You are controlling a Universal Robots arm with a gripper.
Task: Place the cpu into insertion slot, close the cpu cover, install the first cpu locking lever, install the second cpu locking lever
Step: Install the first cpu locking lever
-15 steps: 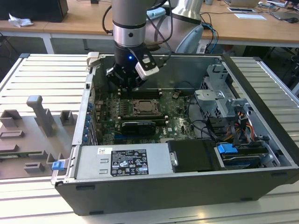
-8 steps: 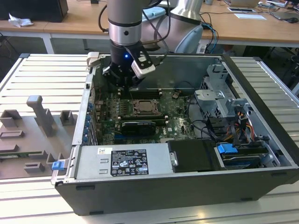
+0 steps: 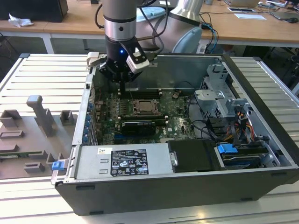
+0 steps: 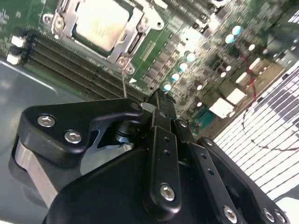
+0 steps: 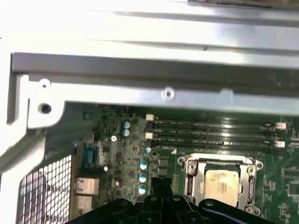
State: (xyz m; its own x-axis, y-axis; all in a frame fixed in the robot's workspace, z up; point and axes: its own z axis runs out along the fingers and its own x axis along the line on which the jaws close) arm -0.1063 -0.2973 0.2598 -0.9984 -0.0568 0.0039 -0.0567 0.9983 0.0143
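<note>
The jaws, pressed together on nothing, are hovering at the thin locking lever (image 4: pixel 124 78): stiff, springy wire, likely slippery, best pushed near its free end.

Power-supply label (image 3: pixel 122 162) print illegible

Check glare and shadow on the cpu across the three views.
Exterior view: even light, cpu visible but too small to read, no glare. First wrist view: case wall blown out white, cpu evenly lit. Second wrist view: cpu has a bright sheen, with hot spots on the board beside it.
</note>
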